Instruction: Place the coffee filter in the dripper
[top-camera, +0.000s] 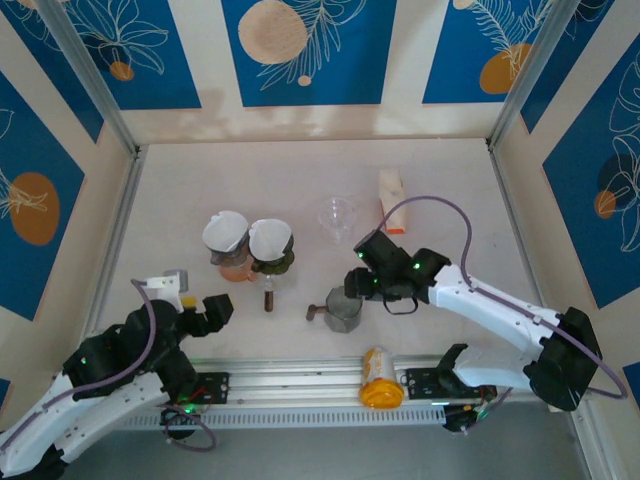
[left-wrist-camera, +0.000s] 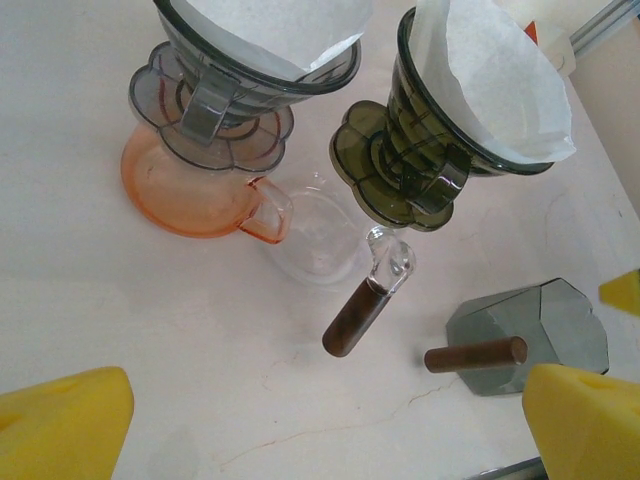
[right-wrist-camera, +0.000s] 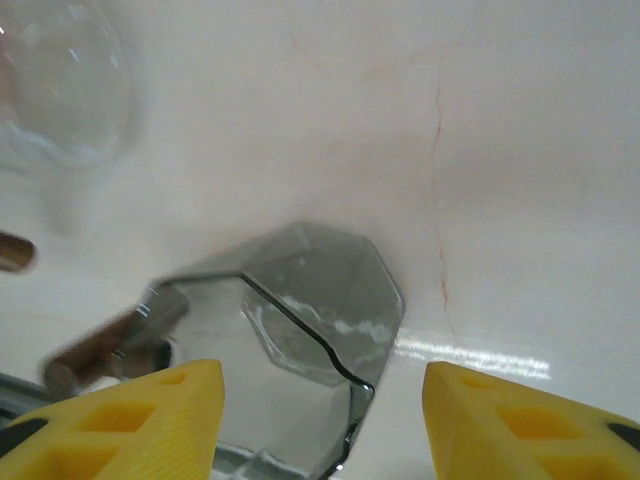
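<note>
Left wrist, left gripper (left-wrist-camera: 330, 400) apart, right gripper (right-wrist-camera: 320, 380) apart over grey cup (right-wrist-camera: 320, 300)

The smoky grey plastic dripper (left-wrist-camera: 222, 140) and its white paper filter (left-wrist-camera: 280, 25) run off the left wrist view's top edge, as does the filter of the dark green ribbed dripper (left-wrist-camera: 400, 170). From the right wrist, the clear glass cup (right-wrist-camera: 60, 90) is blurred and clipped at the corner. The brown wooden handle (right-wrist-camera: 95, 355) of the faceted grey glass pitcher (right-wrist-camera: 320, 300) is smeared.

two drippers (left-wrist-camera: 215, 130), two filters (left-wrist-camera: 500, 80), one grey pitcher (left-wrist-camera: 545, 325), cups
</note>
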